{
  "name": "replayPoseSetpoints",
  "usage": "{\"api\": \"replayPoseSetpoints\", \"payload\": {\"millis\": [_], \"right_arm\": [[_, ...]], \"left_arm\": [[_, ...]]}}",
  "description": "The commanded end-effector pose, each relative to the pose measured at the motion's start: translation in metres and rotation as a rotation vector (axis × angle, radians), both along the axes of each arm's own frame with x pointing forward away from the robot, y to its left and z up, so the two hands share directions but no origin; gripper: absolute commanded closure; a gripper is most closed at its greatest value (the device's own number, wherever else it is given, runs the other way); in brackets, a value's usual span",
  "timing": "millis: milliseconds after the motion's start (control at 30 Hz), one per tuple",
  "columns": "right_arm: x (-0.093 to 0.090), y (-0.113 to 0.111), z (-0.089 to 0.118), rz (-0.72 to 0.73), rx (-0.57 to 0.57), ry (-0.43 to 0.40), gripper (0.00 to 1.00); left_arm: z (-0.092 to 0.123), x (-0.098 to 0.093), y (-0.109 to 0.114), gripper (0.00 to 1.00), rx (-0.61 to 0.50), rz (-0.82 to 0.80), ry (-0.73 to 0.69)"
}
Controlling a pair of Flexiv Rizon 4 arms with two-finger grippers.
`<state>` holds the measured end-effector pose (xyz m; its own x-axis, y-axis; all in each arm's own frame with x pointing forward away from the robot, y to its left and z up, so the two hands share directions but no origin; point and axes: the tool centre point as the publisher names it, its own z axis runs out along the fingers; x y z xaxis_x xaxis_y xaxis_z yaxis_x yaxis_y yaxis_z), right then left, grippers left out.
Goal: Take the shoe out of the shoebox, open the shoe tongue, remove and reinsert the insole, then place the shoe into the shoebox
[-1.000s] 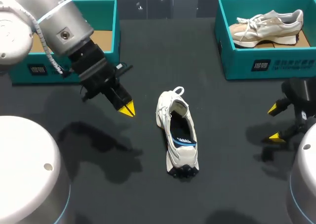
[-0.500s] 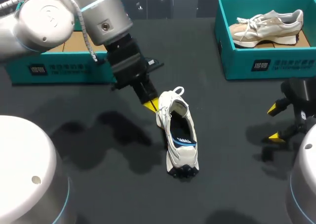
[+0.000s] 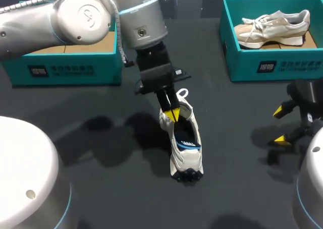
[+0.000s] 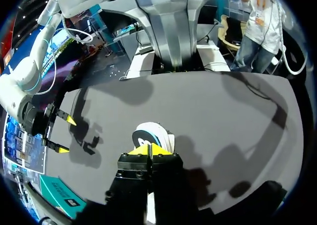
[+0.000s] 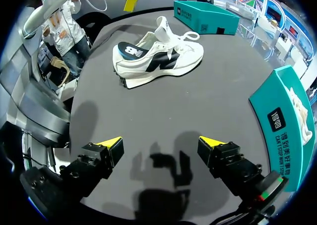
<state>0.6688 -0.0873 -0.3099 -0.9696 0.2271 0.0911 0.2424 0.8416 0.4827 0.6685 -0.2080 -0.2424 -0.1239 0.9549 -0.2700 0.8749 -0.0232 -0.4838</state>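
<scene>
A white shoe (image 3: 182, 143) with a blue insole lies on the dark table's middle, toe toward the back. My left gripper (image 3: 173, 115) is shut, its yellow tips pressed together well above the shoe, over the front of the opening. In the left wrist view the left gripper (image 4: 148, 149) hangs right above the shoe (image 4: 152, 134). The tips do not touch the tongue. My right gripper (image 3: 281, 125) stands open and empty near the table's right edge, well away from the shoe (image 5: 158, 54). In its own view the right gripper (image 5: 161, 143) holds nothing between its fingers.
An empty teal shoebox (image 3: 65, 67) stands at the back left. At the back right a second teal shoebox (image 3: 275, 65) holds a beige shoe (image 3: 272, 26). Bare table lies between the white shoe and my right gripper.
My left arm has swung right from in front of the left shoebox to the shoe, its shut tips now well above it. The shoe and the right arm have not moved.
</scene>
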Motion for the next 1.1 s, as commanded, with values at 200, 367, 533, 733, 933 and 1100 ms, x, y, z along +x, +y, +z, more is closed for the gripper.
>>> {"api": "replayPoseSetpoints", "payload": {"millis": [200, 367, 533, 733, 933, 1100], "right_arm": [[-0.001, 0.0, 0.0, -0.001, -0.002, -0.001, 0.0], [-0.001, 0.0, 0.0, -0.001, -0.002, -0.001, 0.0], [-0.001, 0.0, 0.0, -0.001, -0.002, -0.001, 0.0], [-0.001, 0.0, 0.0, -0.001, -0.002, -0.001, 0.0], [-0.001, 0.0, 0.0, -0.001, -0.002, -0.001, 0.0], [-0.001, 0.0, 0.0, -0.001, -0.002, -0.001, 0.0]], "left_arm": [[-0.033, -0.006, -0.018, 1.0, 0.065, -0.061, -0.016], [-0.037, -0.014, -0.02, 1.0, 0.052, -0.083, -0.031], [-0.043, -0.026, -0.024, 1.0, 0.061, -0.112, -0.061], [-0.06, -0.034, -0.025, 1.0, 0.081, -0.136, -0.055], [-0.079, -0.041, -0.026, 1.0, 0.099, -0.148, -0.049], [-0.094, -0.04, -0.028, 1.0, 0.1, -0.144, -0.046]]}}
